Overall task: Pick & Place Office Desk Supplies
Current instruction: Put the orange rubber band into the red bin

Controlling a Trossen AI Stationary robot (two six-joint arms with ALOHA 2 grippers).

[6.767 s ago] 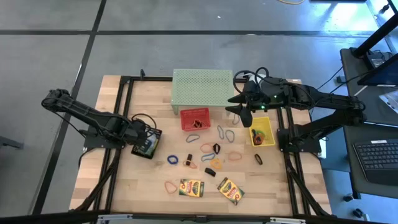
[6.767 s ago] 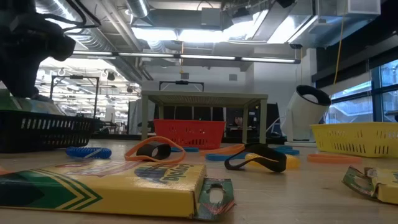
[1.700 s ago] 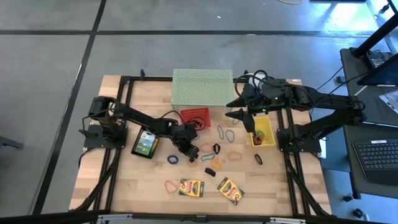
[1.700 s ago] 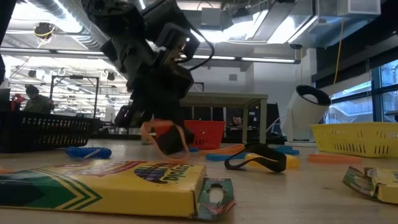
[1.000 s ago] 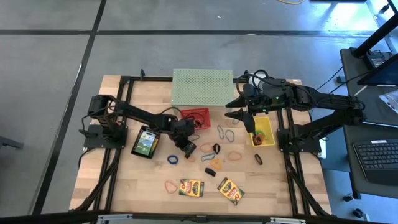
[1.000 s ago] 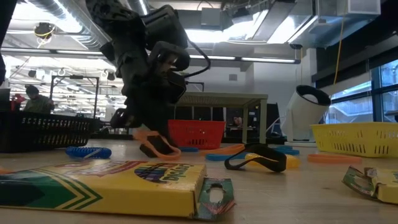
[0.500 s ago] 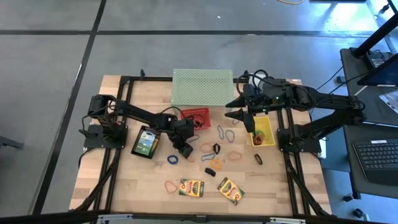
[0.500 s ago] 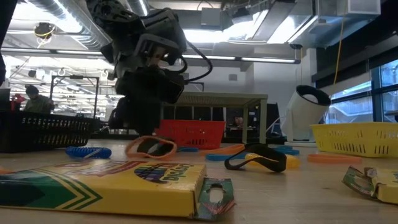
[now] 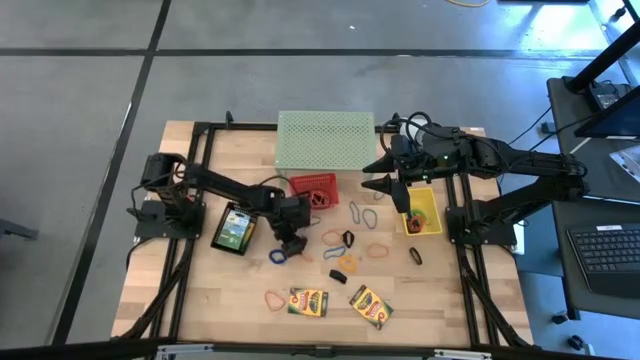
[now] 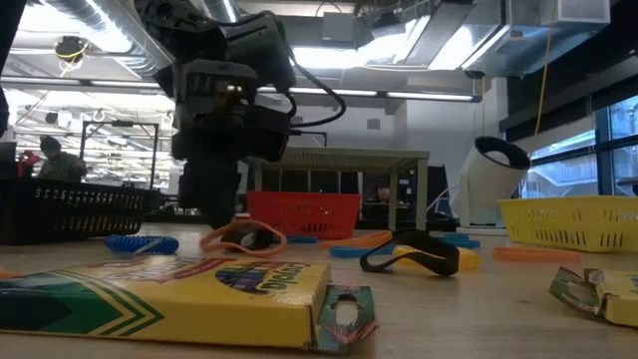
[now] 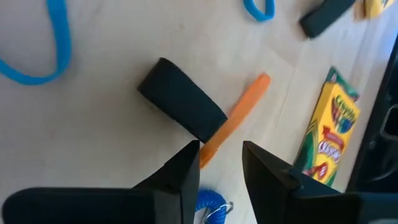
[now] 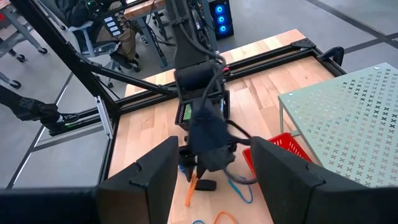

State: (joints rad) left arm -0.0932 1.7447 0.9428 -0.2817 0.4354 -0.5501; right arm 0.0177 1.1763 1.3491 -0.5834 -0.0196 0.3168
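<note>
Left wrist view: left gripper point(image 11: 221, 158) parted, blue band straddled at 6 o'clock; fingers to be lowered squarely, closed gently. Right gripper point(image 9: 385, 185) parked, spread.

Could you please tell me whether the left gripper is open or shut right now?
Open. In the left wrist view the left gripper shows a clear gap between its two fingers, poised over the blue band lying on the table.
</note>
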